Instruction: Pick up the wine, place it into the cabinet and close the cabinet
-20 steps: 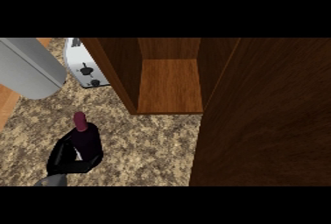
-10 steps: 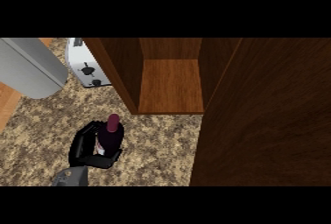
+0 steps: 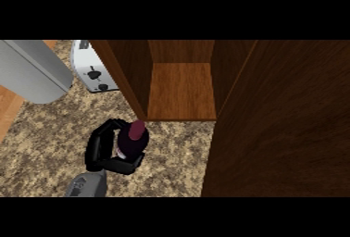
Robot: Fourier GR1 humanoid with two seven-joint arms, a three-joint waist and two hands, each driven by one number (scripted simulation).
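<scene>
The wine bottle [image 3: 134, 139] is dark with a maroon top and stands roughly upright in my left hand [image 3: 103, 152], whose fingers are curled round its body. Bottle and hand hover over the speckled counter [image 3: 41, 152], just in front of the left front corner of the open wooden cabinet [image 3: 181, 92]. The cabinet's floor shows bare wood. Its open door [image 3: 287, 129] fills the view's right side as a large dark panel. My right hand shows nowhere.
A white toaster [image 3: 92, 69] stands against the cabinet's left wall at the back. A big grey cylinder [image 3: 34, 69] lies at the upper left. A strip of lighter wood [image 3: 8, 111] runs along the left edge.
My left hand has carried the wine bottle to the right and away from me, from the counter's lower left up to the cabinet's front left corner.
</scene>
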